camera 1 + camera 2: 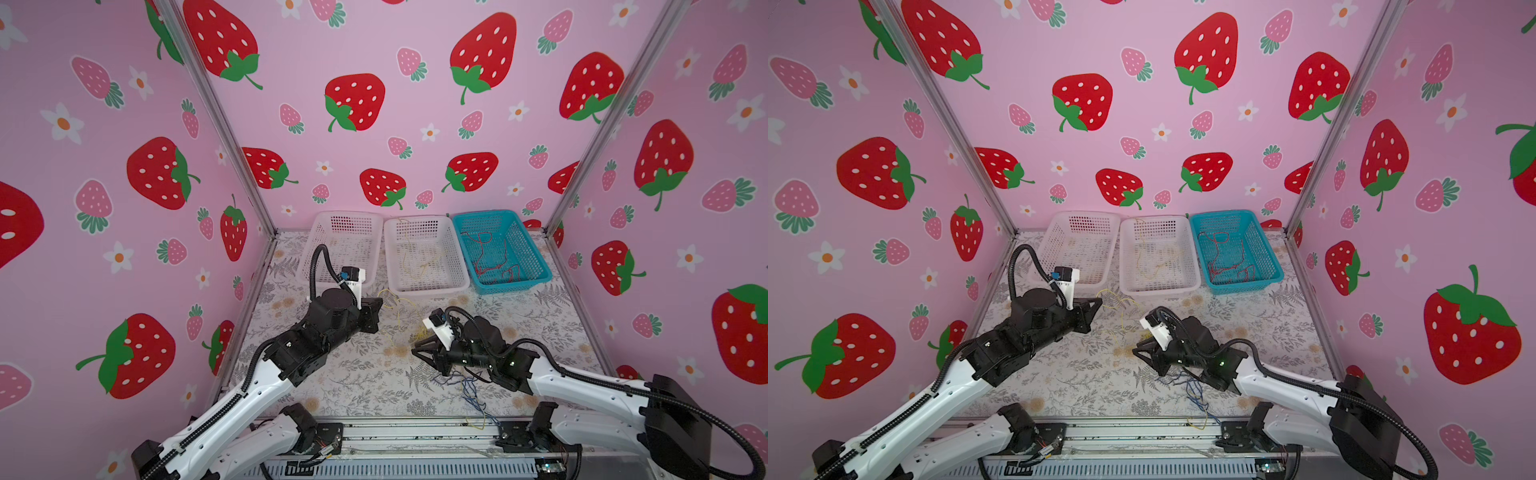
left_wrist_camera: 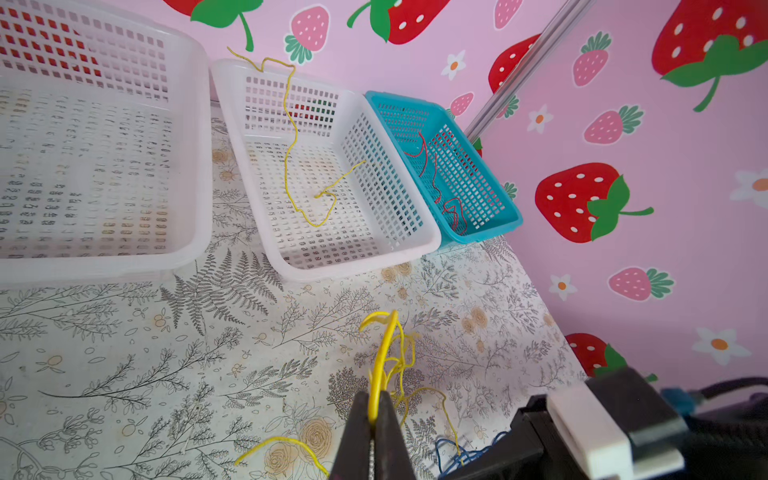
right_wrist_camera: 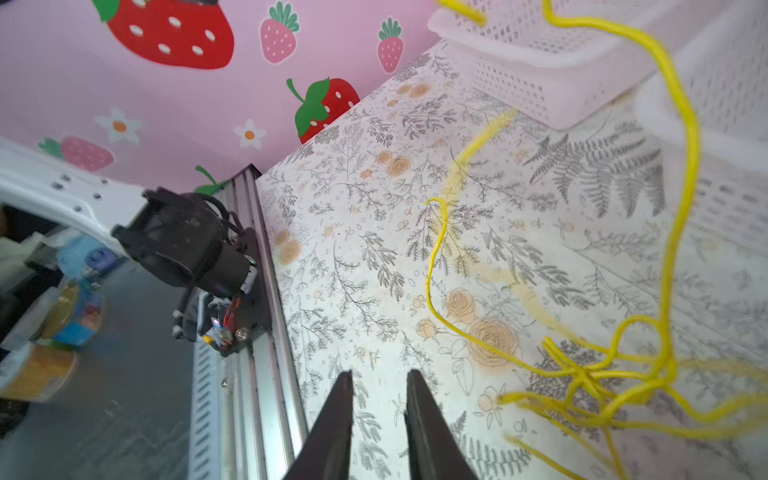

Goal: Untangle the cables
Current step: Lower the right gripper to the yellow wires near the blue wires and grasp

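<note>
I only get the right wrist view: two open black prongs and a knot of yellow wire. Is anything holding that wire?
Observer: Yes. The left gripper is shut on a strand of the yellow cable.
Operator: Are there wires in other colours?
Observer: Yes, dark blue cables lie on the table beneath the right arm, near the front edge.
Operator: Any red ones?
Observer: A red cable lies inside the blue basket at the back right.
</note>
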### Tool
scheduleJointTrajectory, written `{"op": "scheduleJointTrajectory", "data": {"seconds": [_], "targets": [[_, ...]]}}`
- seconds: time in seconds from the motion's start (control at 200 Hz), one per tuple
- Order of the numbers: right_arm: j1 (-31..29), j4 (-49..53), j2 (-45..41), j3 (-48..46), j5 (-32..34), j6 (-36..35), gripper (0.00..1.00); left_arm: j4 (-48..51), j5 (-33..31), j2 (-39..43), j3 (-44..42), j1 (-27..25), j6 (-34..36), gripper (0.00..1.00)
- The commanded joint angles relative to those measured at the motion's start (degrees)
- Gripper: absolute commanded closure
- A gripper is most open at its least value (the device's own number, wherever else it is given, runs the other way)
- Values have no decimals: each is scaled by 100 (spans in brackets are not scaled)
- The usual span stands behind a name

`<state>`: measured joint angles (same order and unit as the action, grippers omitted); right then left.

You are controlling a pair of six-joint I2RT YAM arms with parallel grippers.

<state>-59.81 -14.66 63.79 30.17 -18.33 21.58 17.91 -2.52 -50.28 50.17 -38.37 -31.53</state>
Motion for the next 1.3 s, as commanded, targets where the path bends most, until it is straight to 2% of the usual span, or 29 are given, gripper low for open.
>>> {"op": "scheduleJointTrajectory", "data": {"seconds": [0.0,0.085,0.1,0.16,0.265,0.395,0.475,0.77,0.915,1.296], "targets": [[-22,368,-250,85,477,-414,56,-209,40,186,11,151,-355,100],[-22,291,-531,15,760,-387,49,-233,126,300,-7,251,-441,100],[-17,239,-581,-3,803,-349,45,-240,162,316,-12,263,-458,100],[17,187,-740,-5,1097,-260,38,-227,250,381,-20,334,-519,100],[214,294,-758,50,1519,-120,34,-147,396,511,-41,433,-621,100],[631,361,-432,-49,1550,-47,33,111,471,789,49,562,-661,100],[839,85,-254,-237,1330,-140,33,249,530,993,98,639,-710,100],[848,-1368,125,-512,836,-642,34,460,874,1427,281,740,-963,100],[848,-2023,683,-445,645,-708,34,457,917,1548,225,743,-1082,100],[856,-3581,1890,-367,961,-869,39,380,950,1864,22,744,-1314,100]]}}
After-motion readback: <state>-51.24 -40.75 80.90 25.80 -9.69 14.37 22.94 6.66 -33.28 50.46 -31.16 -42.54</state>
